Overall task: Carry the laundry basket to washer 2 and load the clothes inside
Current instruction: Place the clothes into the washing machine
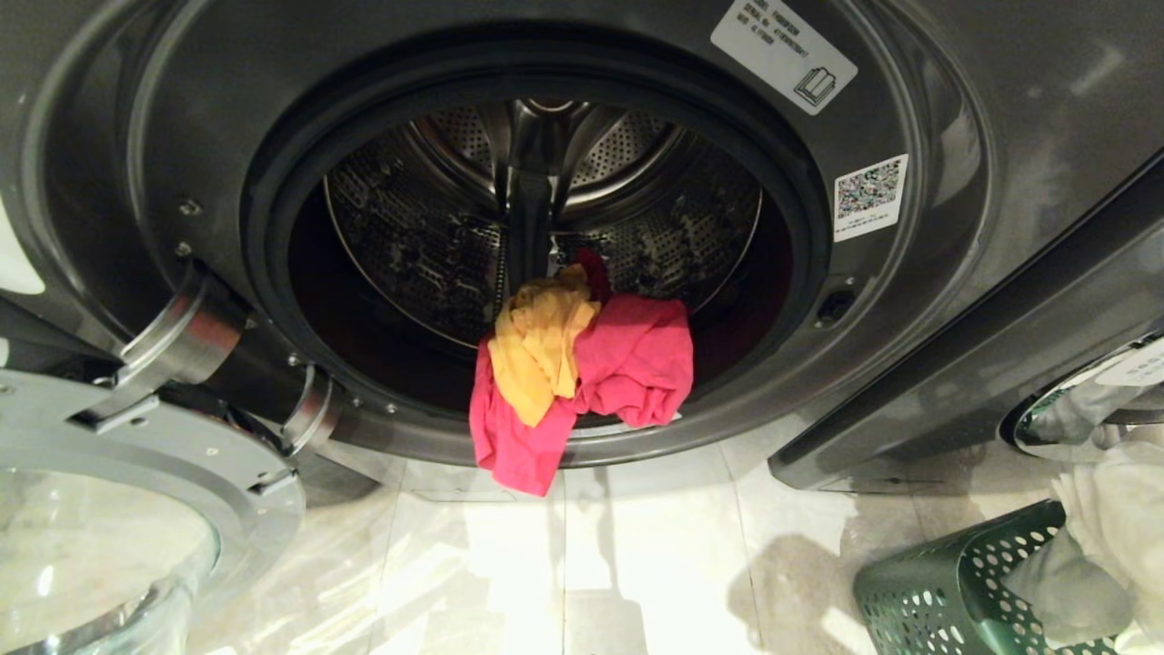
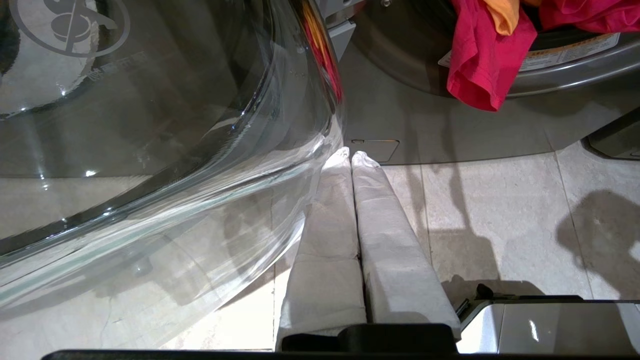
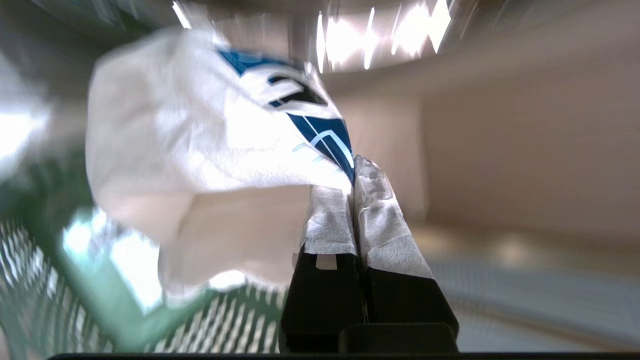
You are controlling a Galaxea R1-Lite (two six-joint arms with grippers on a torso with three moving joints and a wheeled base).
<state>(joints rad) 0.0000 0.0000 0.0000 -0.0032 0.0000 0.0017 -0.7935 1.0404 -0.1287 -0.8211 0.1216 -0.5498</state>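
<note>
My right gripper (image 3: 352, 172) is pinched shut on a corner of the white garment (image 3: 200, 145), the one with a blue print, and the cloth hangs in a loose fold beside my fingers; I hold it by an edge, I judge, so that it trails free of the laundry basket (image 1: 946, 591) and can be fed into the drum without bunching. The basket stands on the tiled floor (image 1: 637, 564) below and to the right of the washer's mouth (image 1: 536, 255), well apart from it, placed there within my right arm's reach of the opening. The pink-red garment (image 1: 627, 364) and the yellow-orange one (image 1: 541, 346) lie on the lower lip of that mouth, the yellow draped over the pink; the pink's long axis runs from inside the drum out and down, one end dangling over the lip toward the floor, so these are only half loaded and may need a push deeper. The washer's glass door (image 1: 100, 546) is swung open to the left of the mouth, leaving the way in clear. My left gripper (image 2: 350, 157) is closed on nothing, just beside that door's curved glass and low over the floor in front of the washer, parked. No number label shows from here, so I cannot confirm which washer this is.
</note>
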